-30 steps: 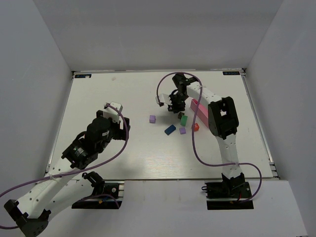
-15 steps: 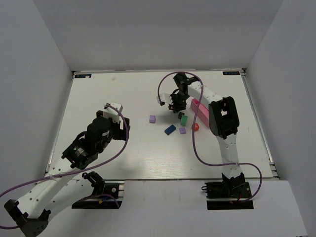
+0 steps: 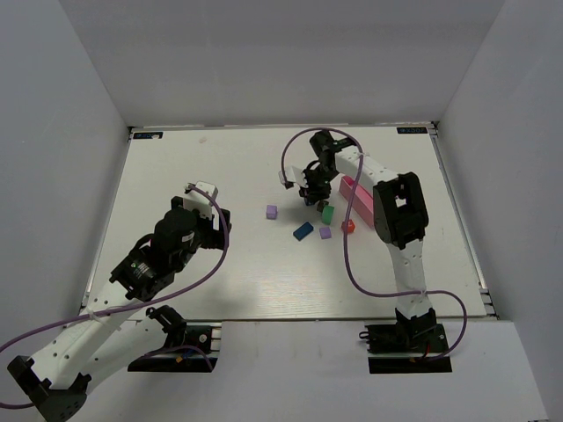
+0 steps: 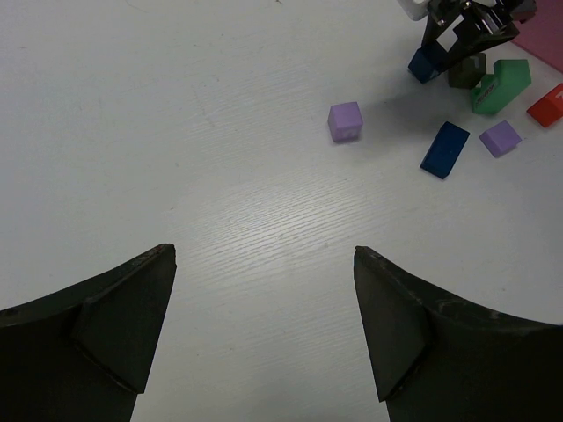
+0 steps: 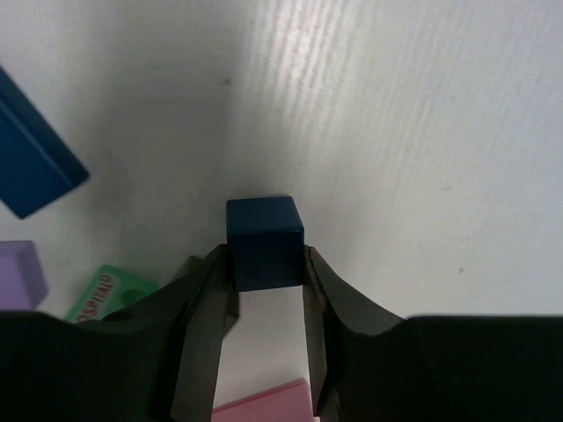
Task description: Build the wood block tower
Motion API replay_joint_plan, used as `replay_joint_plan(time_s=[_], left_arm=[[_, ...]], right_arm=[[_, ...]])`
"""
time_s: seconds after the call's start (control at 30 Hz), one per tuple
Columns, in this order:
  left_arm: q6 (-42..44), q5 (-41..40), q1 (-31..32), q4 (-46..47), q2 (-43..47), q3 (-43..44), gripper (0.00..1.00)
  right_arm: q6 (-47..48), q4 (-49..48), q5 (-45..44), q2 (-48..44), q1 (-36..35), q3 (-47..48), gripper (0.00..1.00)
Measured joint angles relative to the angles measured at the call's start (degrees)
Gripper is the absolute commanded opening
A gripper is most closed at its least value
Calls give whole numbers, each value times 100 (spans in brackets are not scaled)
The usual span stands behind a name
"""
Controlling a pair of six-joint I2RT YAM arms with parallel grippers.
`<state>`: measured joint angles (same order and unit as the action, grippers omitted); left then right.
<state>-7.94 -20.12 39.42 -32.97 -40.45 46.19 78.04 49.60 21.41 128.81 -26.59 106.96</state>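
- Right, the right end effector has its jaws partly closed with a pad against each side of the dark blue cube, so I read the cube as gripped. I cannot tell whether it is clear of the counter.
- That cube is at the far end of the block cluster in the counter's right half. It is near the pink tray, which lies toward the right edge.
- The left end effector hangs wide open and empty over the counter's left half.
- To do this step well, I would check that the pads sit flat and centred on opposite faces, then lift straight up so the cube cannot twist.
- I would also keep the fingers off the dark block and the green block, which are just beside them.
- For the tower base I would choose a bare patch toward the counter's middle and set the cube down level.
- Blue: two, the held cube and one blue brick.
- Lilac: two, a lone lilac cube nearer the middle and a second lilac cube beside the brick.
- Green: one. Red: one red block. There is also one dark block whose colour I cannot make out.
- That makes seven blocks and one tray.
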Motion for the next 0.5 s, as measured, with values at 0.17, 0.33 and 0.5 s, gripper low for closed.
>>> replay_joint_plan(time_s=[0.17, 0.33, 0.5], left_arm=[[0, 0, 0, 2, 0, 0, 92], [0, 0, 0, 2, 0, 0, 92], [0, 0, 0, 2, 7, 0, 92]], right_arm=[[-352, -9, 192, -271, -168, -249, 17], [-922, -205, 304, -487, -409, -422, 17], [-1585, -472, 212, -507, -616, -485, 17]])
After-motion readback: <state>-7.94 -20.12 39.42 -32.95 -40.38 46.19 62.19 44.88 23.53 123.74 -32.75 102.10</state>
